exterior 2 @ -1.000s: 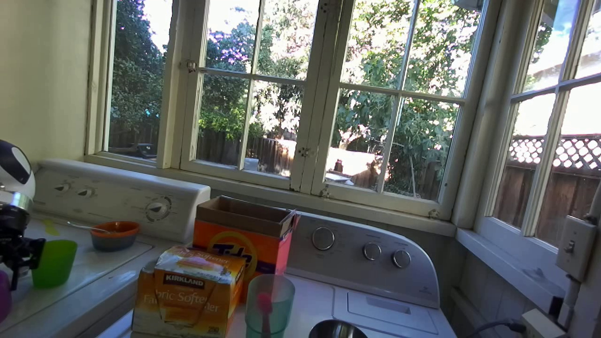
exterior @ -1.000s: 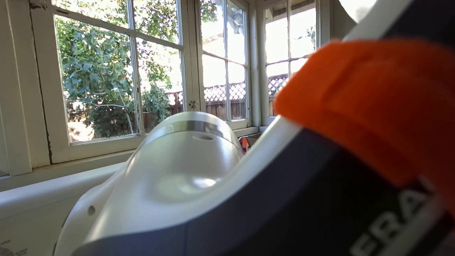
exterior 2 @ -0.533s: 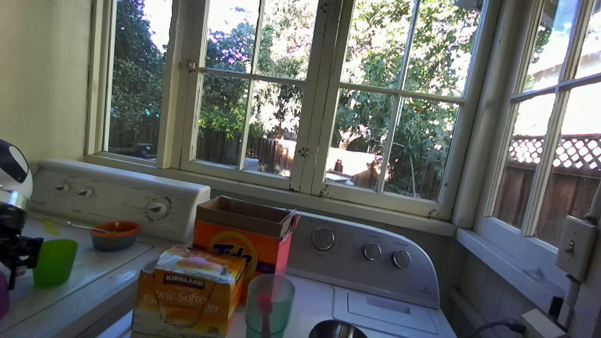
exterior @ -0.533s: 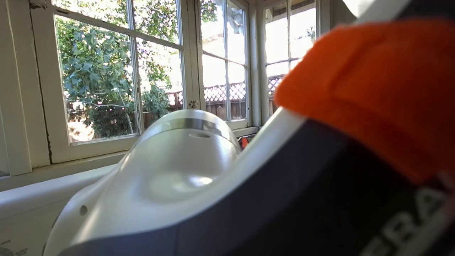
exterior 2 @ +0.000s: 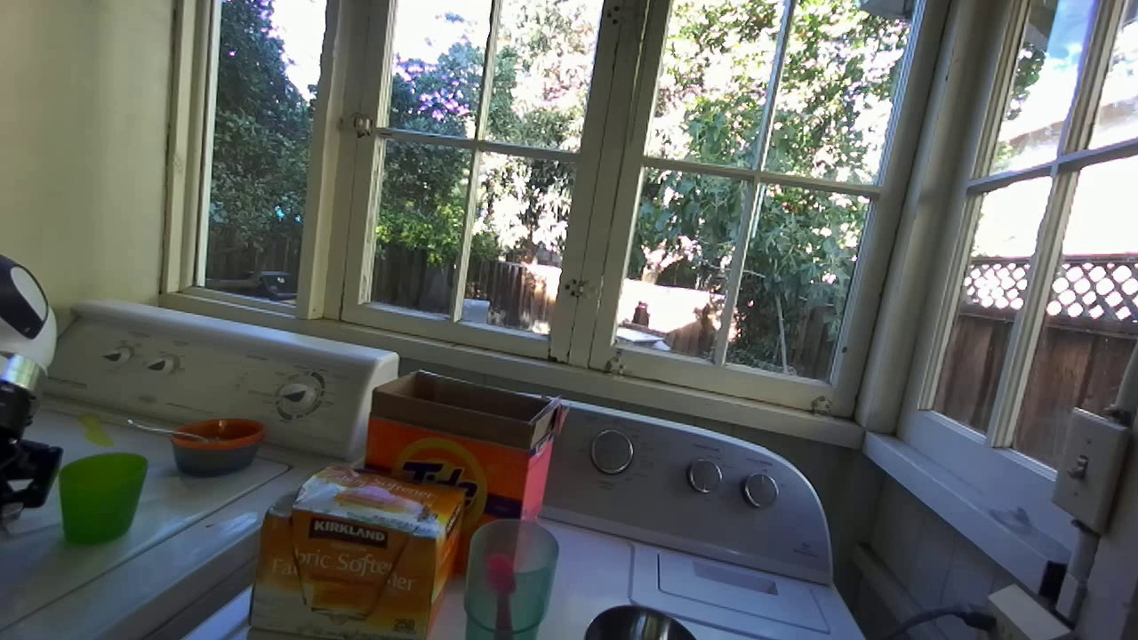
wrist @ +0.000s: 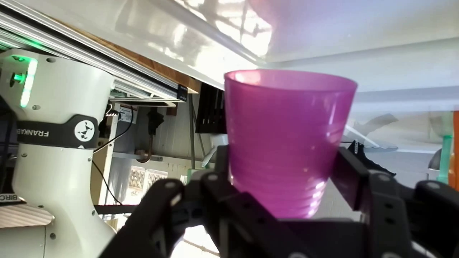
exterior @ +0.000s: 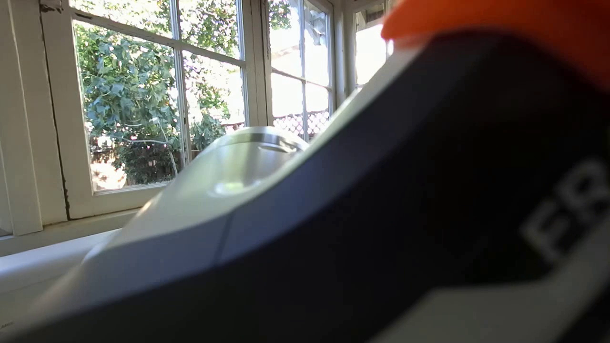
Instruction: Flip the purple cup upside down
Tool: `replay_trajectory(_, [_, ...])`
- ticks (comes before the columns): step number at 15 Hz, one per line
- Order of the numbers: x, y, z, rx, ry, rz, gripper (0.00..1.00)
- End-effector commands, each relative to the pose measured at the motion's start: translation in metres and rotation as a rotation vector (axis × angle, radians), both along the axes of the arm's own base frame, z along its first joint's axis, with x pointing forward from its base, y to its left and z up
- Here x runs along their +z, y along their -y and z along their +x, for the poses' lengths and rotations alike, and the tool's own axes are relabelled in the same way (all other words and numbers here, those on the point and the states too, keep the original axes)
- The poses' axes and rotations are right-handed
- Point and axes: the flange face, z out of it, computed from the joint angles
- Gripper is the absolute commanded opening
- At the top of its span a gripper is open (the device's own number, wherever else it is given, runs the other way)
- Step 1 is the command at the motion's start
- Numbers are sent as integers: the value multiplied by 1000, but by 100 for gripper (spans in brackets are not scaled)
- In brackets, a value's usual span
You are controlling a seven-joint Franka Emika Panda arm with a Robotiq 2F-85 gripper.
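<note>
The purple cup [wrist: 287, 136] is clasped in my gripper [wrist: 285, 163] in the wrist view, one black finger on each side of its wall. That view stands upside down: the robot base's lettering is inverted. The cup's open rim points away from my palm, toward the white appliance top, so its mouth faces down; its base sits close to the palm. How far the rim is from the surface I cannot tell. In an exterior view only part of the black fingers [exterior 2: 34, 471] shows at the left edge, and the purple cup is out of view there.
A lime-green cup [exterior 2: 102, 498] stands beside my fingers. Behind it sits an orange-rimmed bowl [exterior 2: 219, 446] with a spoon. Farther right are a fabric softener box [exterior 2: 356, 551], a Tide box [exterior 2: 458, 462], a teal cup [exterior 2: 511, 569] and a metal bowl [exterior 2: 640, 624]. The arm [exterior: 333, 214] fills an exterior view.
My gripper has shifted left, away from the lime-green cup, and the purple cup has left that exterior view. The arm's orange-wrapped link has moved up in an exterior view.
</note>
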Motion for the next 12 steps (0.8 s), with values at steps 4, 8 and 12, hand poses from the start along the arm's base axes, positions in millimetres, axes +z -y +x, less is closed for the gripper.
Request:
replay_trajectory(4, [-6, 2, -7, -30, -3, 21, 46])
replay_trajectory(8, [-12, 4, -5, -31, -13, 25, 46])
replay_trajectory(12, [-18, 5, 0, -29, -14, 37, 46])
